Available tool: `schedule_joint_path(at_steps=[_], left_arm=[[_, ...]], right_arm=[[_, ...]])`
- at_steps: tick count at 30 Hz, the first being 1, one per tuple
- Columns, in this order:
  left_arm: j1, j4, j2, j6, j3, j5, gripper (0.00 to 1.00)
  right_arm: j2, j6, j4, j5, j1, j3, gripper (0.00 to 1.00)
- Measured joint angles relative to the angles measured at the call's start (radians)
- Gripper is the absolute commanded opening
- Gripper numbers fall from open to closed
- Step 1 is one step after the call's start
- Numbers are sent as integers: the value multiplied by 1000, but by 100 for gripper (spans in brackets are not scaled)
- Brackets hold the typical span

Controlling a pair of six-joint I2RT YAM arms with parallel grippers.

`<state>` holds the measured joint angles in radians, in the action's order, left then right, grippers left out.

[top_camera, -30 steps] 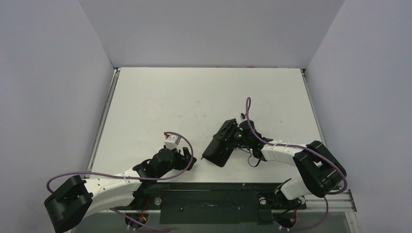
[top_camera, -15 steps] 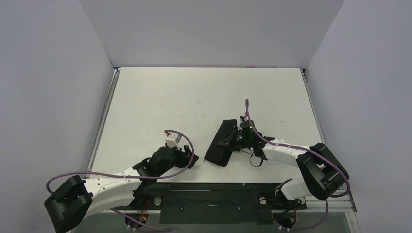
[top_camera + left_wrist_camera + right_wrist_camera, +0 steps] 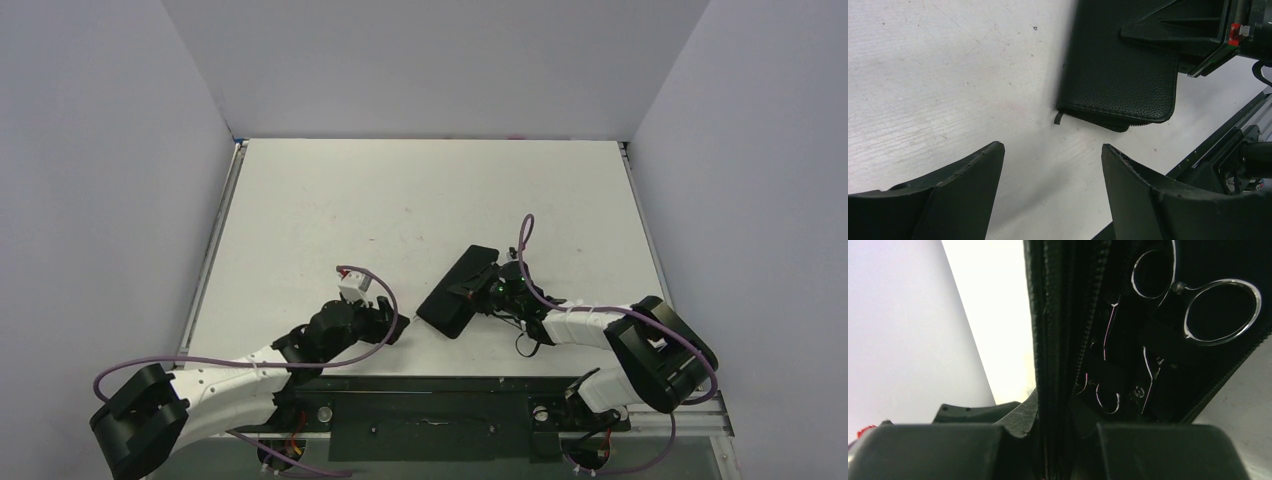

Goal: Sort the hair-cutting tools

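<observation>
The right tool (image 3: 1058,440) is nipped narrowly on the zipped edge of a flat black rectangular zip case (image 3: 1060,315) of grained leather-like material, one finger on each side of the cover, which stands on edge straight ahead of the tool. Just to the tool's right, inside the opened case, lies a small pair of thin silver metal scissors (image 3: 1178,288); its two finger rings catch the light against the dark lining. Other bits tucked into the pockets nearer the tool are too dark to identify. From above, the right tool (image 3: 497,290) sits at the case's (image 3: 458,292) right-hand long edge, on the white table (image 3: 400,200). The left tool (image 3: 1050,150) is spread wide and holds nothing, low over the table (image 3: 948,75), with the case (image 3: 1120,75) lying ahead of it and slightly to its right, apart from both fingers. From above, the left tool (image 3: 390,325) is near the case's near corner.
</observation>
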<state>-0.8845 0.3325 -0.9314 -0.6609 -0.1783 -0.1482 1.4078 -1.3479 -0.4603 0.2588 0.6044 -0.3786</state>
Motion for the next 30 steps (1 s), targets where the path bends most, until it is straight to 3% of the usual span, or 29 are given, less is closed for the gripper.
schedule_joint_path(at_steps=[7,12,16,30], left_arm=[[26,23,-73,4,-3,27,69],[76,27,-174,4,-35,72,67],[109,39,-247,8,-86,106,65],[135,24,-356,53,-200,207,65]], right_arm=[[0,-71,-25,-122,6,1,0],[0,-76,13,-150,6,-19,25],[0,-40,57,-143,6,-73,31],[0,117,235,-60,-50,-115,30]])
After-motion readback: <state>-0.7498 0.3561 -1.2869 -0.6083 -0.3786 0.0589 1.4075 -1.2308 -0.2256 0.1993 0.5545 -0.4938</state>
